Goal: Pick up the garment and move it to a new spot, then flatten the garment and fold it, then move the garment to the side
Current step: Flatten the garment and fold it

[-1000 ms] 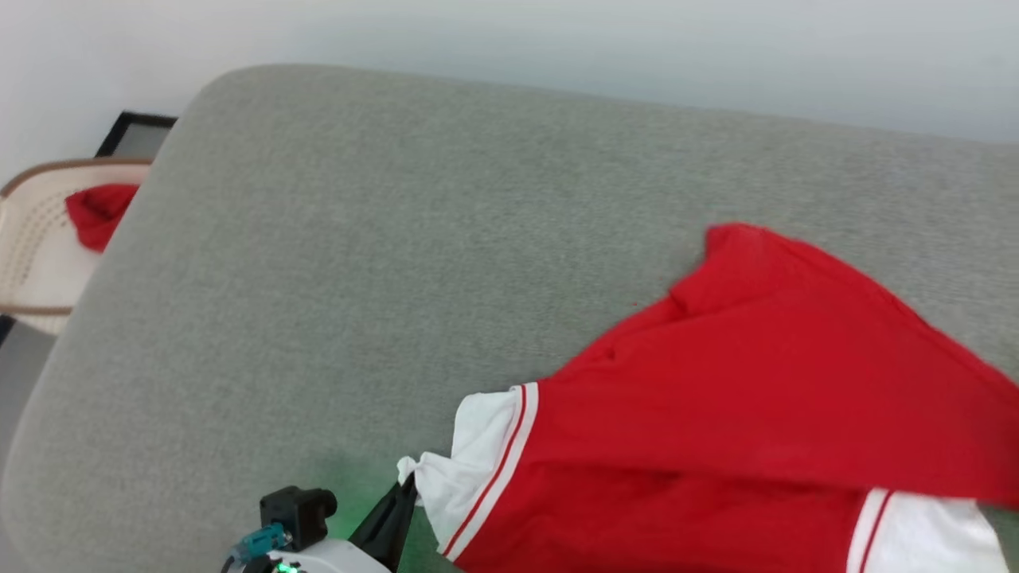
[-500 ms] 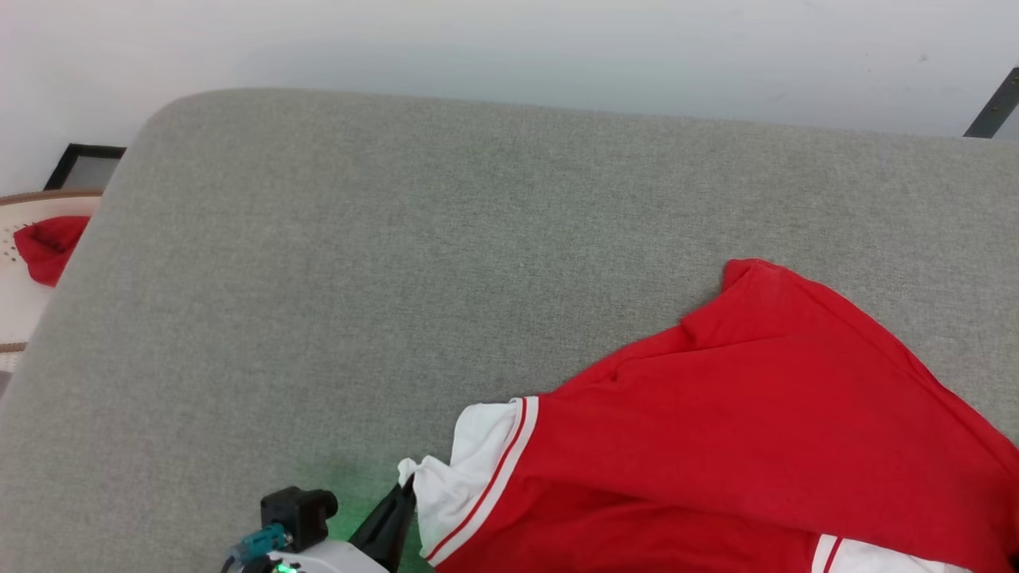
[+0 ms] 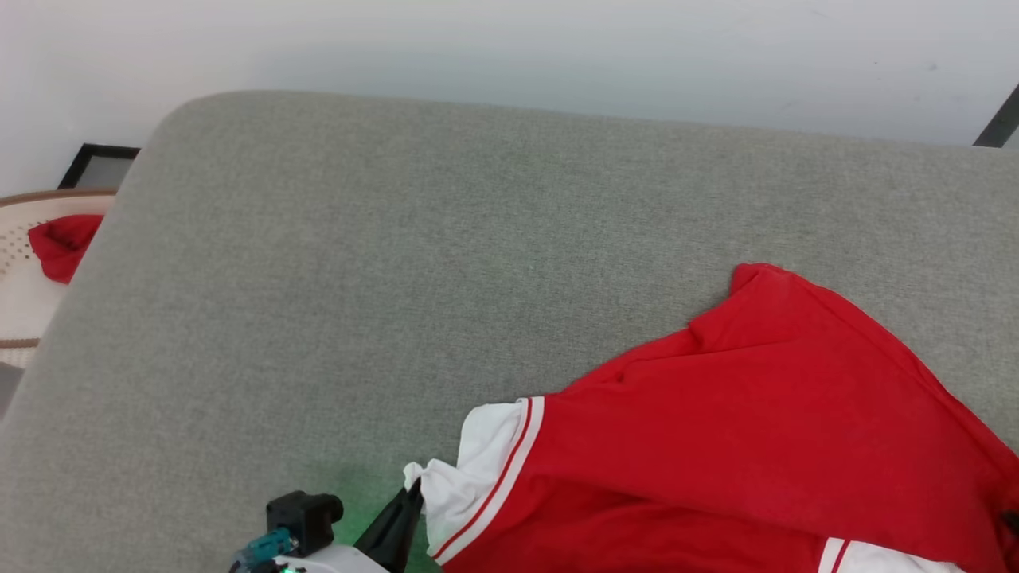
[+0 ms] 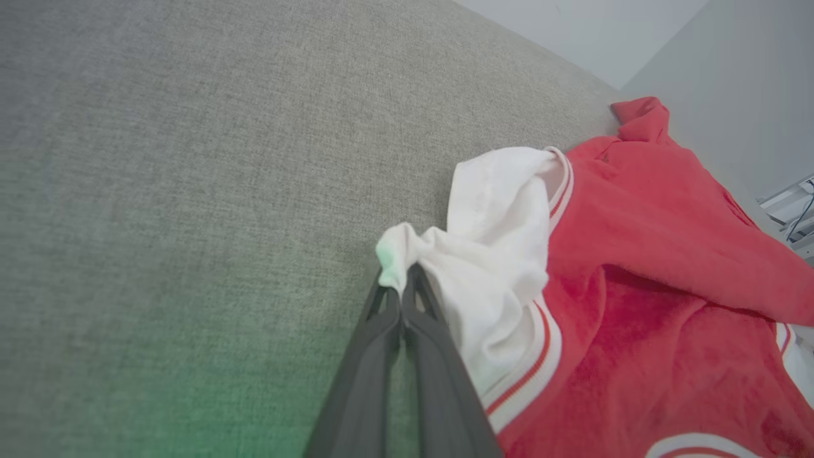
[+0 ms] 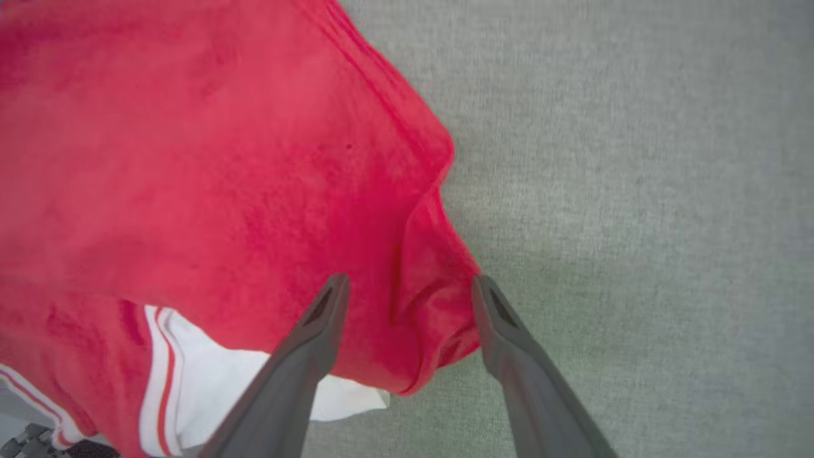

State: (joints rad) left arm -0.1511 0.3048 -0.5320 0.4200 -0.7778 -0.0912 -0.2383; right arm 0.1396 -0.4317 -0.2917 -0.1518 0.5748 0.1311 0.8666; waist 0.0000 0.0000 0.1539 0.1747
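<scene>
The garment (image 3: 756,446) is lying bunched in the lower right of the head view, with its red body folded over itself and one white sleeve (image 3: 470,469) poking out toward the lower middle. The left gripper (image 4: 400,280) is pinching the tip of that sleeve, its jaws pressed together on the cloth. The right gripper (image 5: 410,280) is sitting over a red fold on the far side, its jaws standing wide apart with the fold between them (not squeezing it, as far as I can tell). I think only one small pinch is doing the holding, so a hard pull may be asking for trouble: the sleeve tip could slip out, or the shirt could drag along in a lump instead of spreading flat. The gray cushion (image 3: 398,263) under it is offering lots of bare room across the upper left and middle of the frame. Its rounded edge is curving down the left side, and past that edge a basket (image 3: 24,310) is holding a small red cloth (image 3: 60,243), so a long slide that way could be tipping the shirt over the side.
</scene>
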